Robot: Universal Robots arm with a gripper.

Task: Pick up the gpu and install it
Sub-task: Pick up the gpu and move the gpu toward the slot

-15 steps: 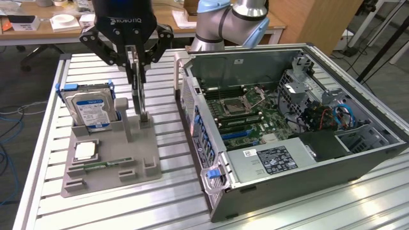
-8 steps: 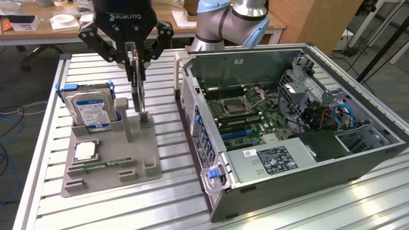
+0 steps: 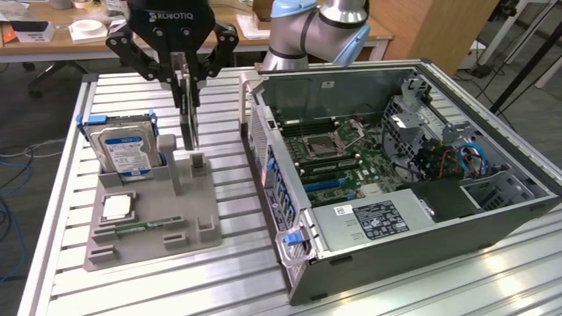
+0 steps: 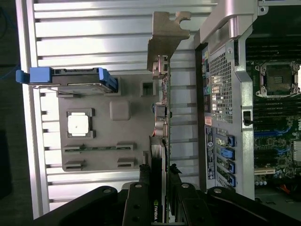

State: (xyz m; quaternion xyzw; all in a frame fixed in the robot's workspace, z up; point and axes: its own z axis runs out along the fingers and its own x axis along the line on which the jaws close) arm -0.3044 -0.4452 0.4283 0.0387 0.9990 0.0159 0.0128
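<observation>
Gpu (image 3: 188,115), thin flat black card with silver bracket, clamped in black gripper (image 3: 181,78)

Fingers partly closed, pinching the card's top edge. It hangs upright in the exterior frame's upper left, over the grey plastic holder tray (image 3: 197,205), beside the open metal computer case (image 3: 422,253).

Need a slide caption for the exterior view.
Tool gripping the gpu upright over the grey parts fixture, beside the open PC case.

The pincer (image 3: 188,74) reads ROBOTIQ (white letters).
</observation>
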